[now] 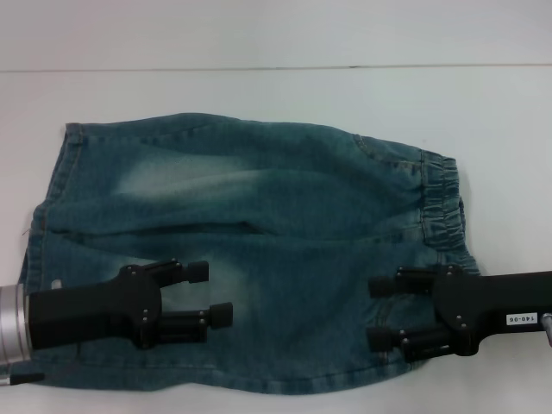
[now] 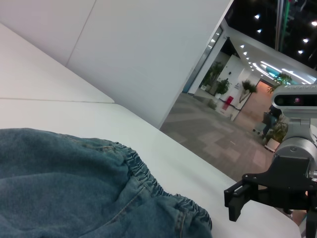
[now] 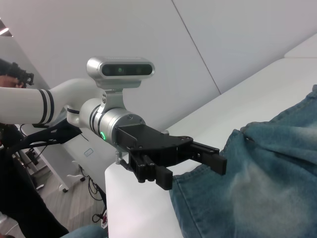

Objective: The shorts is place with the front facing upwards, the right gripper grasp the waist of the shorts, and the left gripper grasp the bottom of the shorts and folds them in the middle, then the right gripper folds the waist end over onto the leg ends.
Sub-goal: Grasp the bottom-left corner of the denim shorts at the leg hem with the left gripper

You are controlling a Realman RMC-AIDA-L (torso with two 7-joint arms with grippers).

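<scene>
Head view
Shorts (image 1: 259, 241): spread flat on the white counter (image 1: 259, 95), waist (image 1: 440, 203) toward the robot's right, leg hems (image 1: 47, 233) toward its left.
Left pincer (image 1: 211, 293): over the near leg, fingers spread wide and pointing toward the waist, holding nothing.
Right pincer (image 1: 379, 310): over the near waist corner, fingers spread wide and pointing toward the legs, holding nothing.
Contact with the cloth: cannot tell from above.

Left wrist view
Shorts (image 2: 64, 188): denim fills the near part, the gathered waist (image 2: 148, 181) lying at the edge of the cloth on the counter (image 2: 59, 114).
Right pincer (image 2: 235, 201): black fingers parted, just beyond the waist, clear of the cloth.
Behind: a lit hall with potted plants (image 2: 218, 84).

Right wrist view
Left pincer (image 3: 195, 161): fingers wide, at the hem (image 3: 198, 183) by the counter (image 3: 223, 109) edge, gripping nothing.
Left arm (image 3: 29, 104): white, with a green light (image 3: 103, 136) on the silver collar and a camera (image 3: 120, 69) mounted above.
Shorts (image 3: 257, 183): faded denim lying flat beyond the fingers.
</scene>
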